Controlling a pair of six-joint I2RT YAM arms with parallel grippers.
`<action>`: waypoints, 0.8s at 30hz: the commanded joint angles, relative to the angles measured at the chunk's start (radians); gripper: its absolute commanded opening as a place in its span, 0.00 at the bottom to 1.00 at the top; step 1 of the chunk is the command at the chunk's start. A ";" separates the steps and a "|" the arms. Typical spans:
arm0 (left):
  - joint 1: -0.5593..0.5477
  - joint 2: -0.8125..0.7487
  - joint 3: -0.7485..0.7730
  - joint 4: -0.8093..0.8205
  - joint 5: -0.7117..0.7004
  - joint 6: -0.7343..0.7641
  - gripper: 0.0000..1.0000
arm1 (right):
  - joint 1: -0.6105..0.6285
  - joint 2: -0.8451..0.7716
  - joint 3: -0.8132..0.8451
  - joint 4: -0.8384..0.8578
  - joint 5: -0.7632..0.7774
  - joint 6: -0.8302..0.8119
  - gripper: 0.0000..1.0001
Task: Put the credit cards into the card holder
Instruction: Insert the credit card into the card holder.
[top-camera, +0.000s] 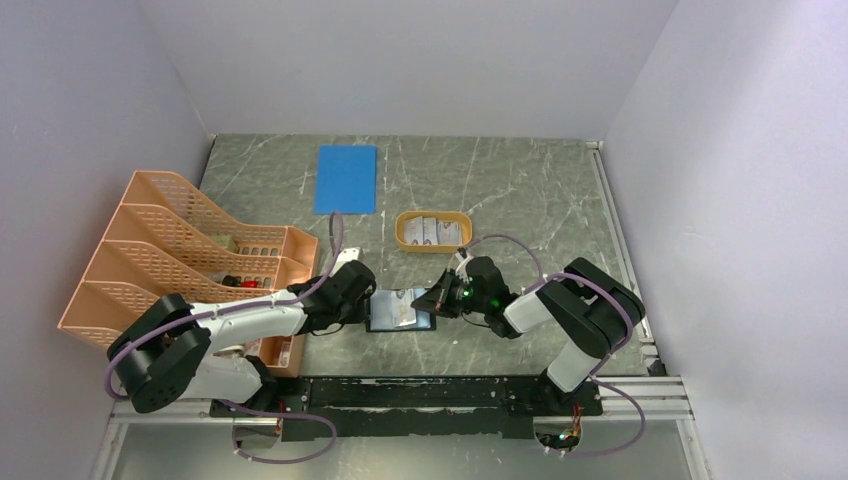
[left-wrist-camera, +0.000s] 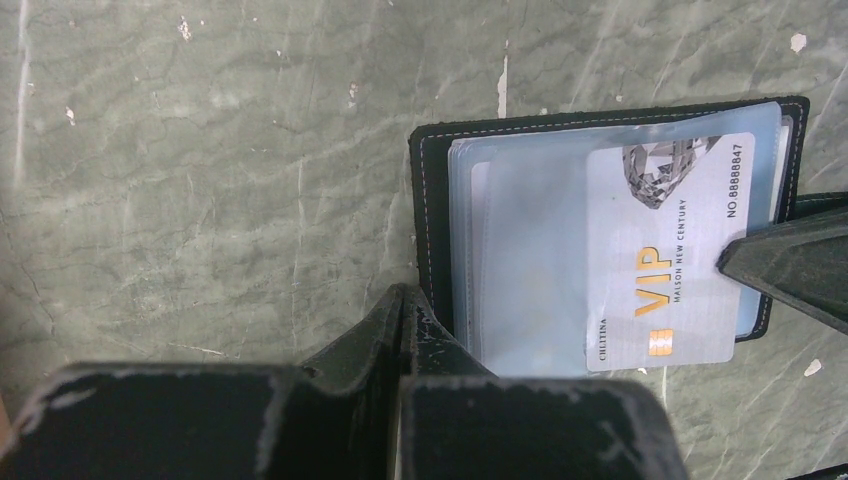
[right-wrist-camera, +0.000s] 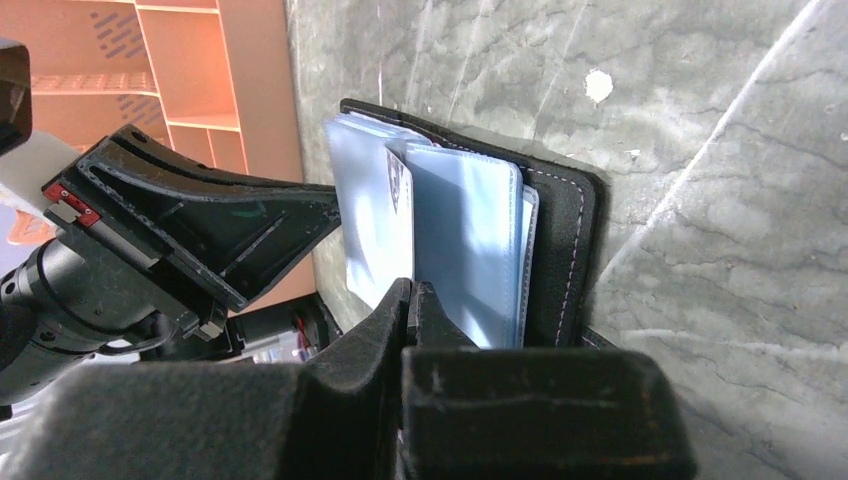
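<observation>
Card holder (left-wrist-camera: 432, 200) open on bench (left-wrist-camera: 200, 200) | left jaws clenched, seemingly pinning its edge | right jaws clenched, apparently nudging credit card (left-wrist-camera: 670, 270) inward

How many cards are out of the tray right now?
1: the VIP card lies on the open card holder, at the right fingers' tip. Others may be hidden inside its sleeves.

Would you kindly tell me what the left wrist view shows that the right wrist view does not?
Only left wrist: the printed face of the pale grey-white credit card, its gold VIP lettering readable. Only right wrist: the orange mesh file rack. Both: the open black leather-like card holder with bluish pockets, lying on the grey marbled table.
</observation>
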 joint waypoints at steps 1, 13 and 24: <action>0.001 0.026 -0.045 -0.085 0.055 -0.008 0.05 | 0.004 -0.011 -0.018 -0.006 0.028 -0.021 0.00; 0.001 0.031 -0.045 -0.082 0.056 -0.007 0.05 | 0.003 -0.012 -0.025 -0.002 0.032 -0.021 0.00; 0.001 0.030 -0.048 -0.078 0.057 -0.008 0.05 | 0.002 -0.005 -0.027 0.011 0.034 -0.016 0.00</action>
